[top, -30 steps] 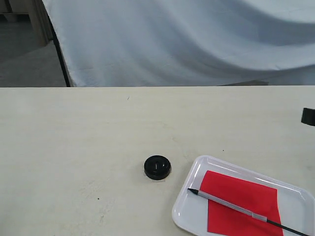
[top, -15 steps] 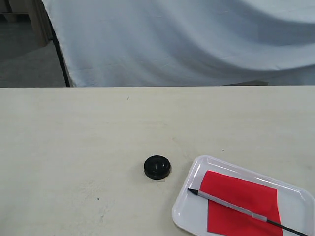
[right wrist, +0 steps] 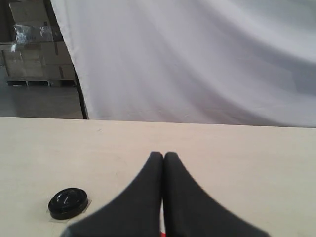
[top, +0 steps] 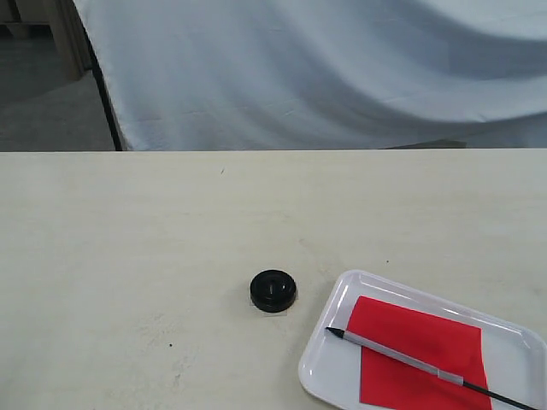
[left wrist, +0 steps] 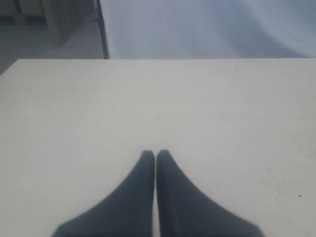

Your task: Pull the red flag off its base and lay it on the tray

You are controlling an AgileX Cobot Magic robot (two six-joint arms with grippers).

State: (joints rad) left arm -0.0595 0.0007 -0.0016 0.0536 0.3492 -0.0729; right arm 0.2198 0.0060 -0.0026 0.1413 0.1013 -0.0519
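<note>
While both jaws meet empty, red cloth flag (top: 410,333) on glossy tray (top: 329,371), round base (top: 273,290) beside.

The table (top: 128,256) is a pale cream with faint darker specks and light scuffs. The tray (top: 329,363) is glossy white. In the tray, the red flag (top: 419,342) is a plain, unpatterned red cloth; its pole is black at the pointed tip, grey along the middle and black again toward the other end. Just beside the tray, the base (top: 273,290) is glossy black. Well behind the tray, the draped cloth (top: 299,77) is a pale bluish white with soft grey folds. The left gripper (left wrist: 155,154) and the right gripper (right wrist: 163,155) are both matte dark grey, nearly black.
</note>
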